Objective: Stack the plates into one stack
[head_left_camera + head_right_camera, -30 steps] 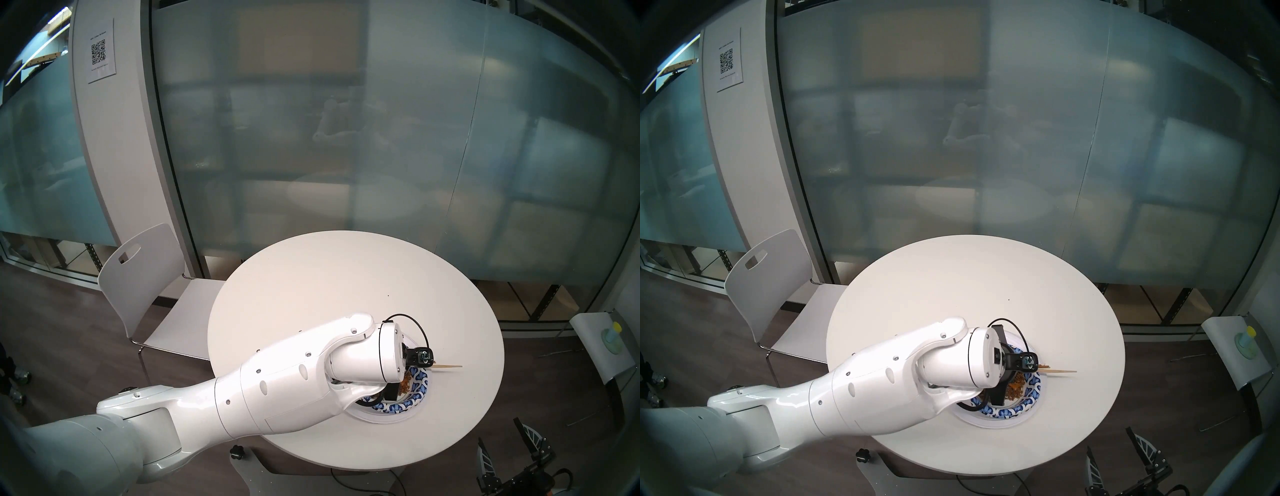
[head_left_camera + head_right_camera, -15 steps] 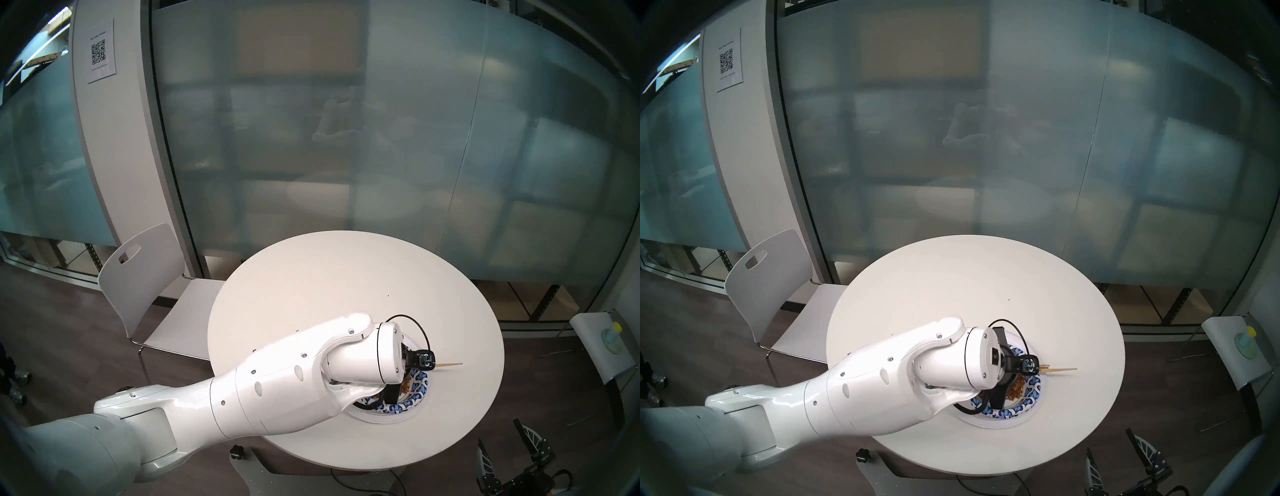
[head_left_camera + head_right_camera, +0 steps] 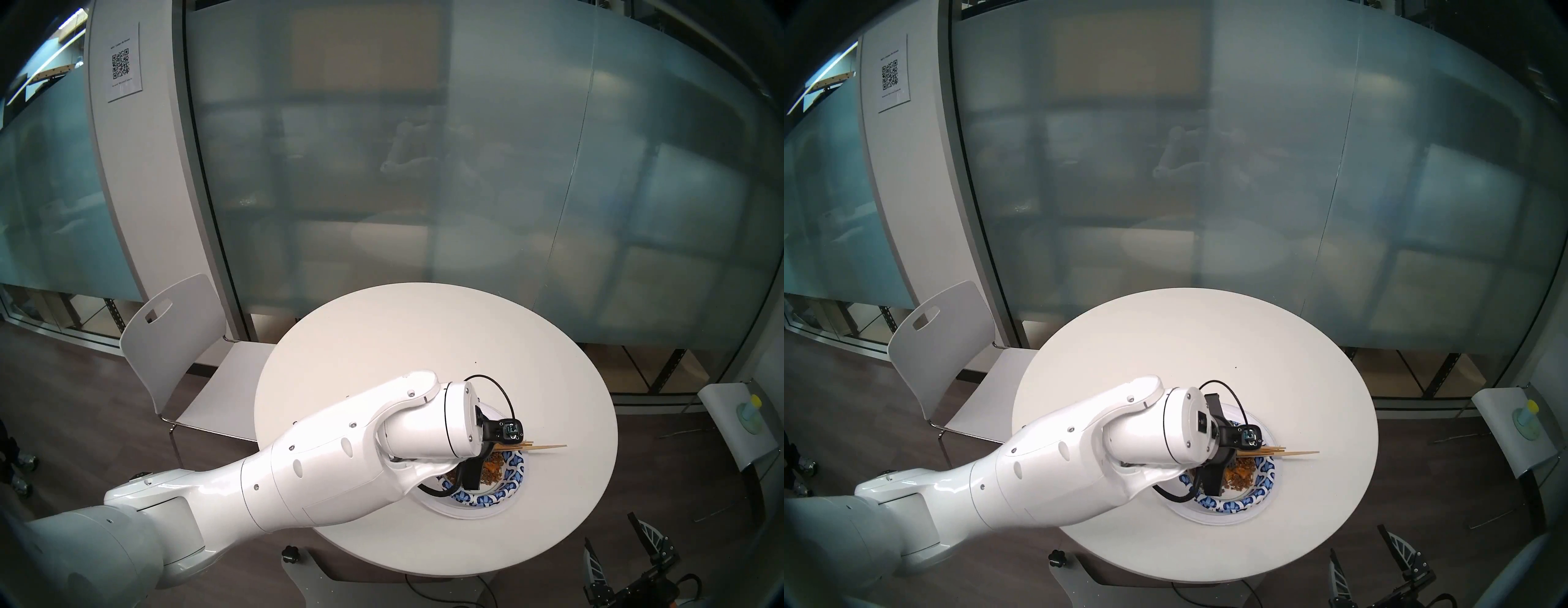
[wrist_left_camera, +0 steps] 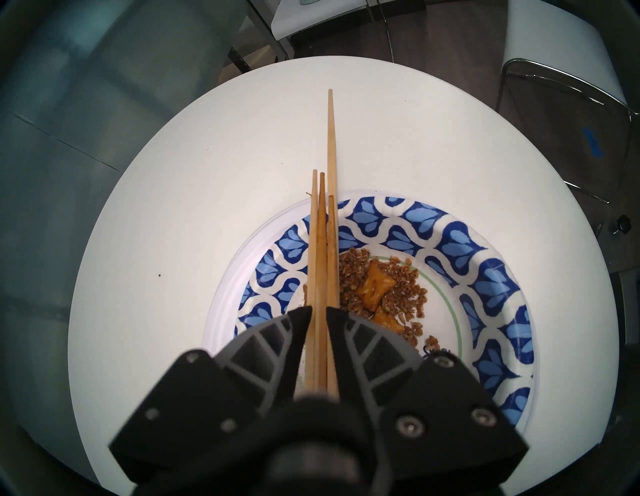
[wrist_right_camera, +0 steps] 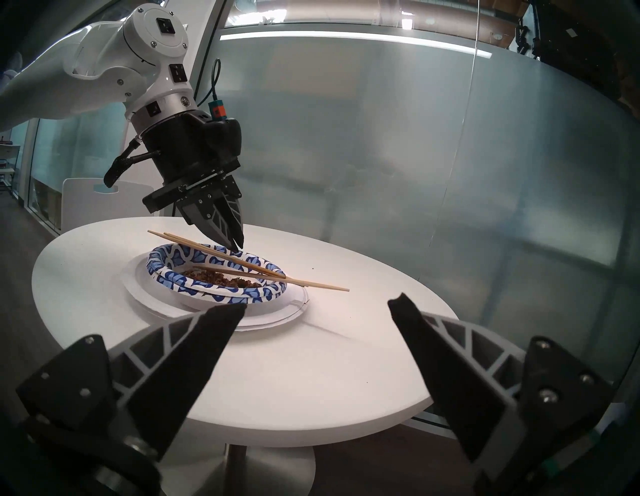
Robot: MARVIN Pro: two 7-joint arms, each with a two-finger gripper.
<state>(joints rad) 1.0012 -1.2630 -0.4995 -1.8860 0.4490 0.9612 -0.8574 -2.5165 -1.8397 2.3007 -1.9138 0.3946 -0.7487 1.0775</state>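
In the head views, the plates sit in one pile near 5 o'clock of the round table (image 3: 424, 339). A blue patterned plate (image 3: 511, 471) lies on top of the white plates (image 3: 466, 509). The chopsticks (image 3: 547, 446) stick out over its rim toward 3 o'clock. The left arm covers the rest of the pile.

In the left wrist view, the left gripper (image 4: 318, 311) has its jaws narrow, above the bundle of chopsticks, which runs toward 12 o'clock. Brown food crumbs (image 4: 381, 294) lie in the patterned plate, just beside the sticks at 3 o'clock.

In the right wrist view, the right gripper (image 5: 318, 304) stands wide and empty, away from the table edge. Here two patterned rims appear nested, with two white edges under them, so the stack seems already made. The sticks slope down across the far rim, and their low ends rest on it or near it. No stick is pinched.

The risk is probably this: a loose stick can slide off and fall. A stick end that drags on the rim could also tilt the light top plate and spill the crumbs.
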